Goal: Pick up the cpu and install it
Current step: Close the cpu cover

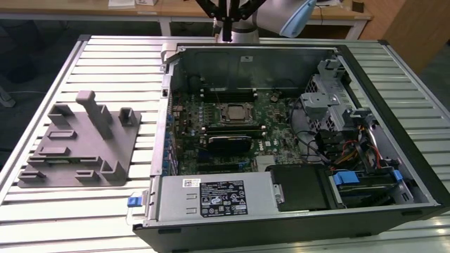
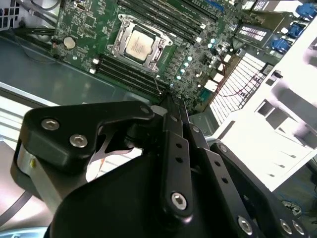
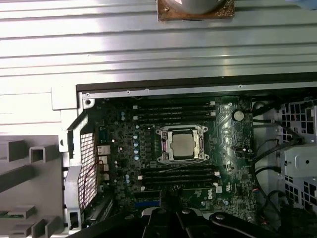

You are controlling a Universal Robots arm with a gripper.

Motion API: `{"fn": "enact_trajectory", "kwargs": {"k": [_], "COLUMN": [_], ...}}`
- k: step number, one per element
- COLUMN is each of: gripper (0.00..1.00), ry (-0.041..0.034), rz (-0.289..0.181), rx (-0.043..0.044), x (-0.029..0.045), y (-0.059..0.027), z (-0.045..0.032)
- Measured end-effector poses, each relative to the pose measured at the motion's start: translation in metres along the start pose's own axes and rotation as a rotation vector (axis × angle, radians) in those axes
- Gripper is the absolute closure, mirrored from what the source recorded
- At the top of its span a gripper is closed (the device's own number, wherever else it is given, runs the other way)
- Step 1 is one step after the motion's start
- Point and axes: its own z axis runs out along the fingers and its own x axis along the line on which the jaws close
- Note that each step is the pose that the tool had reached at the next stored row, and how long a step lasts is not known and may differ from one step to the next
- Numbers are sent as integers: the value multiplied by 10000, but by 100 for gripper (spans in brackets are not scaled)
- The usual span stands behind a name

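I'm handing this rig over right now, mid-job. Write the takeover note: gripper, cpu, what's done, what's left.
Gripper: shut, holding nothing, hovering above the open computer case, clear of the motherboard.
Cpu: lies flat inside the socket frame on the motherboard, untouched by the gripper.
Done: the cpu is picked and set in its socket.
Left: I cannot tell whether the socket frame is latched down.
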Motion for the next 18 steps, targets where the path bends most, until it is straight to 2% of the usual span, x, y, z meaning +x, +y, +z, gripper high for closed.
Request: {"fn": "enact_trajectory", "kwargs": {"k": [6, 18], "gripper": [89, 89], "ry": [0, -5], "rz": [0, 1], "rx": [-1, 0], "x": [0, 0], "y": [0, -2], "z": [44, 260]}}
